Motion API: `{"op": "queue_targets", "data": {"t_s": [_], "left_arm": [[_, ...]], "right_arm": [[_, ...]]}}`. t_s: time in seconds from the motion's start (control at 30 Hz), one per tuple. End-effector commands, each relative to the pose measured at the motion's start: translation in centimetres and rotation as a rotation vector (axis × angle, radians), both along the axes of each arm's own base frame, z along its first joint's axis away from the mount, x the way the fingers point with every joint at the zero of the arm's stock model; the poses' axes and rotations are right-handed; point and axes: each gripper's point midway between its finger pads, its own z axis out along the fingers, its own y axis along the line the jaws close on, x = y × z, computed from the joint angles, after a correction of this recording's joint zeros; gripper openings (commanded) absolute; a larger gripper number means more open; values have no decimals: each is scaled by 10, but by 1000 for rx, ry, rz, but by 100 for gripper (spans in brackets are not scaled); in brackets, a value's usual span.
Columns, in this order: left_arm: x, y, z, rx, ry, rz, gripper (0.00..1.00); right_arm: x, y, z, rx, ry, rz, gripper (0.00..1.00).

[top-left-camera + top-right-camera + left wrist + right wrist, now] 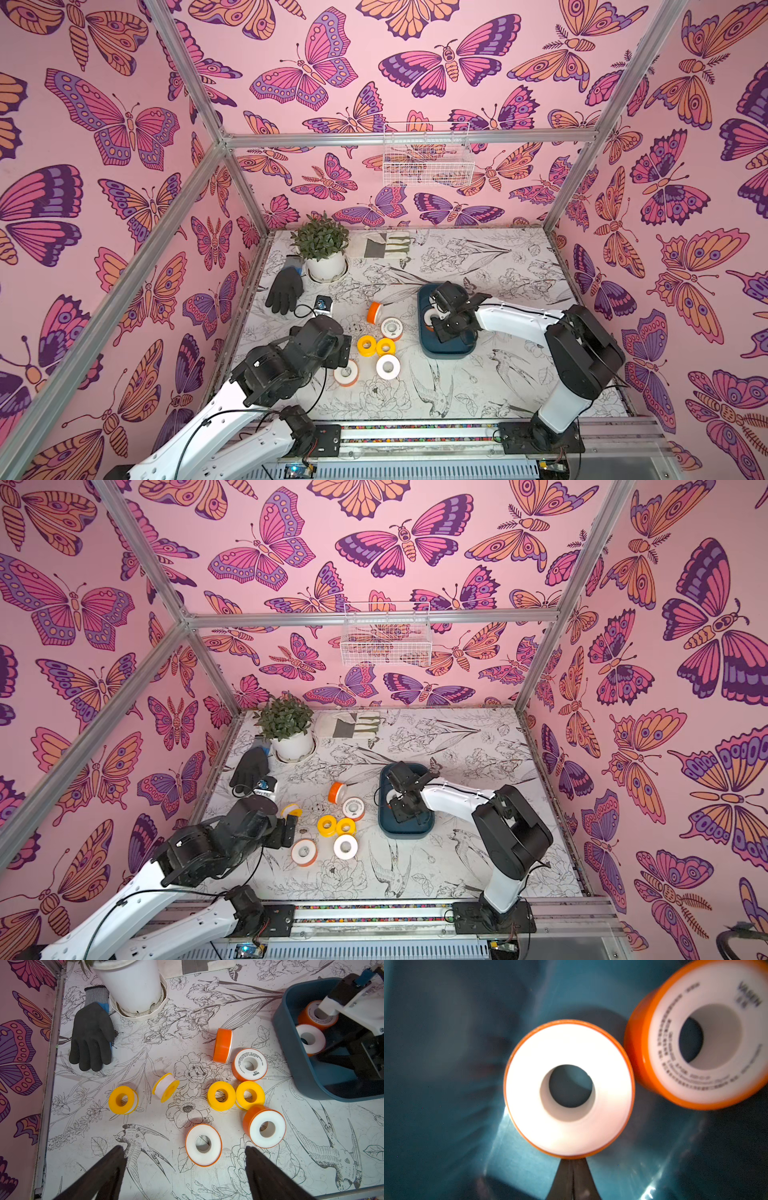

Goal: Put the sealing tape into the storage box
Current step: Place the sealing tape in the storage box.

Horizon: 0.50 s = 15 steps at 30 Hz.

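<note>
Pink butterfly paper covers the walls, and the bench point(519, 374) wears a flower-and-bird print. Nearest me, the left hand point(185, 1148) hangs over the bench, spread wide and empty, with an orange roll point(203, 1145) lying flat just ahead of its fingertips. That is one of eight loose rolls of tape point(221, 1096) scattered on the bench, yellow and orange, two of them standing on edge. Further over, the right hand point(573, 1164) is down inside the blue box point(311, 1076), pinched shut on nothing. Its tip sits at the rim of a white-faced roll point(569, 1088), which lies flat on the box floor just beside a labelled roll point(708, 1036). To my eye that roll is delivered. Next the right hand must lift clear, and the left should sink around the nearest roll and close.
</note>
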Motion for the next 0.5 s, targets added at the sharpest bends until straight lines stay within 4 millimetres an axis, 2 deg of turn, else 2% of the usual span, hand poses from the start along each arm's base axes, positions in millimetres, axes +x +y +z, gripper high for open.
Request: {"op": "queue_targets", "data": {"t_s": [0.0,0.13,0.3,0.4,0.47], "left_arm": [[0,2,-6,13,11,7,94],[0,1,-7,13,16,4,94],[0,1,-6,12,14,7,94],[0,2,-6,13,13,7,94],[0,2,-6,11,13,7,94]], "right_arm": [[11,7,4,-4,-24,-10,9],[14,9,2,-2,-29,-11,9],[9,11,4,20,-15,0,10],[3,11,16,55,-23,21,12],[0,8,32,87,-68,26,13]]}}
